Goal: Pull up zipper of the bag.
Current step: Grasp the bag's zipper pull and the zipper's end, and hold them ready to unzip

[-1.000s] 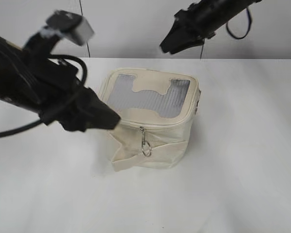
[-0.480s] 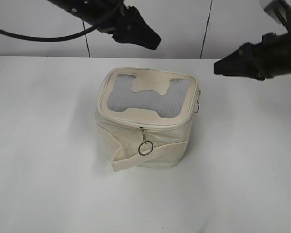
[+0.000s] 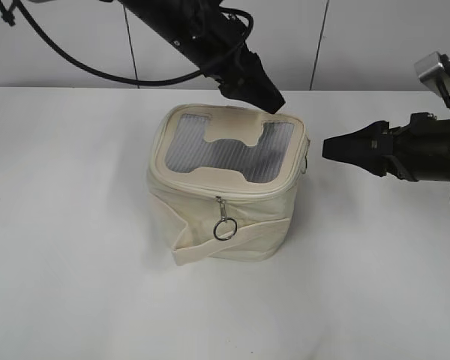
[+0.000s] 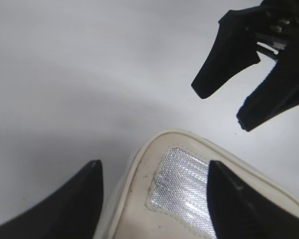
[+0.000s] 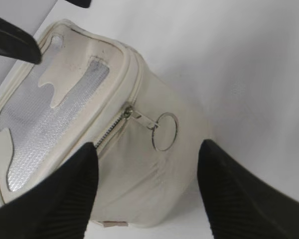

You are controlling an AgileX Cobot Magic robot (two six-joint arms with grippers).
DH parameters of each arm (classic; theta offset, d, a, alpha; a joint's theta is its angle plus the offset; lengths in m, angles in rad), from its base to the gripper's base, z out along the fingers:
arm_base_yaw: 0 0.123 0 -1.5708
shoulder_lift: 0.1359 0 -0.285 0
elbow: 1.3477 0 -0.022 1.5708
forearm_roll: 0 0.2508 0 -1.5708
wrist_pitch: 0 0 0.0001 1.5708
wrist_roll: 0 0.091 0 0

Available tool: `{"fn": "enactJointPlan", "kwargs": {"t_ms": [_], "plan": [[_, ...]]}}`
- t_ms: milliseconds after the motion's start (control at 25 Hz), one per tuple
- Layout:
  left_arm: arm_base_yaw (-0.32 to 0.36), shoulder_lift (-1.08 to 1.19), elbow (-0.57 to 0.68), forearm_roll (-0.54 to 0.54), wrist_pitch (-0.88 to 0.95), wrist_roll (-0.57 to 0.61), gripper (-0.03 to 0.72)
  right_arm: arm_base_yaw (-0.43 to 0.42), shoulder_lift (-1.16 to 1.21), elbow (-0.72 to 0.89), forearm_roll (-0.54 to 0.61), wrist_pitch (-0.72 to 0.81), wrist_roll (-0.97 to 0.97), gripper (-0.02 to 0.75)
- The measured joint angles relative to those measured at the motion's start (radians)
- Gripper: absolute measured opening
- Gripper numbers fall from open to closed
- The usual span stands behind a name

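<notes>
The cream bag [image 3: 232, 225] stands upright mid-table, its grey mesh lid [image 3: 217, 150] facing up. The zipper track [image 3: 232, 193] runs round the lid edge. One silver pull with a ring [image 3: 223, 225] hangs at the front, and another [image 3: 306, 161] is on the right side. My left gripper [image 3: 268, 99] is open and empty, just above the lid's back right corner; its jaws [image 4: 153, 163] straddle that corner [image 4: 139, 199]. My right gripper [image 3: 331, 148] is open and empty, level with the bag's right side, a short gap away. Its jaws [image 5: 148, 145] frame the side pull ring [image 5: 165, 130] without touching it.
The white table [image 3: 75, 285] lies all round the bag, with a pale wall [image 3: 75, 37] behind it. In the left wrist view the right gripper's fingers [image 4: 239, 84] show beyond the bag. The left gripper's tip [image 5: 15, 42] shows in the right wrist view.
The left arm swung from the bag's front left, up and behind it, down to the lid's back right corner. The right arm came from behind to the bag's right side, then nearer.
</notes>
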Motion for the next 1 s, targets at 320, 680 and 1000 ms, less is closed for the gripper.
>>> {"fn": "enactJointPlan", "kwargs": {"t_ms": [320,680,1000], "plan": [[-0.004,0.059,-0.003,0.003,-0.077,-0.001,0.473,0.013,0.0,0.002,0.008,0.003,-0.003,0.495],[-0.01,0.082,-0.004,0.014,-0.088,-0.06,0.032,0.015,0.0,0.002,0.008,-0.047,-0.007,0.495],[-0.009,0.082,-0.004,0.028,-0.169,-0.165,0.029,0.015,0.053,0.002,0.016,-0.062,-0.085,0.46]]}}
